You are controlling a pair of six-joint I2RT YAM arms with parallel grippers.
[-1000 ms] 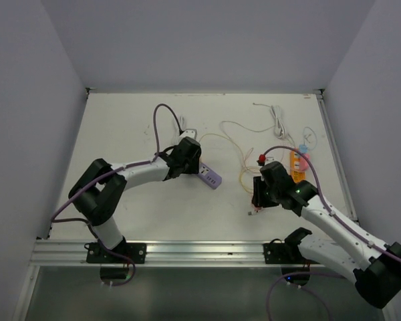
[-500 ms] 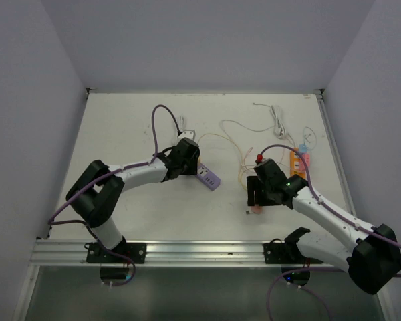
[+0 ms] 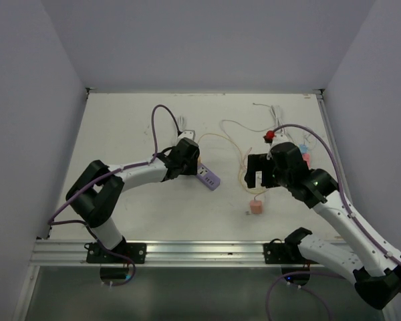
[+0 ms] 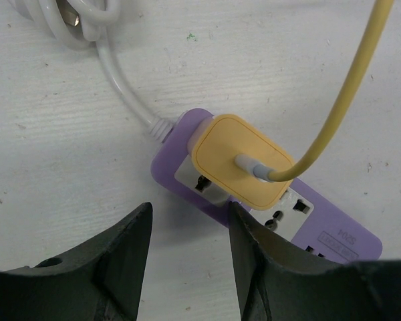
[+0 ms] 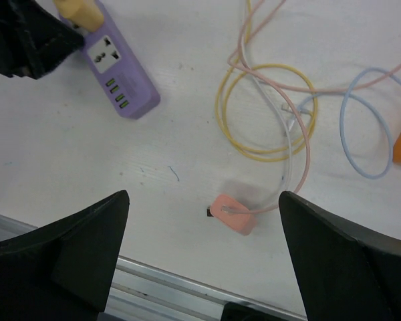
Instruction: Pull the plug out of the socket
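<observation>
The plug is yellow, the socket purple, the loose adapter pink.

Pink plug on table near wide-spread right tool; purple socket upper left.

The left arm and the right arm had white links between bulky black joints. A purple cable ran along each. Black bases were bolted to a silver rail. The right arm bore a small green light and a red cap. The left gripper had matte black fingers.
</observation>
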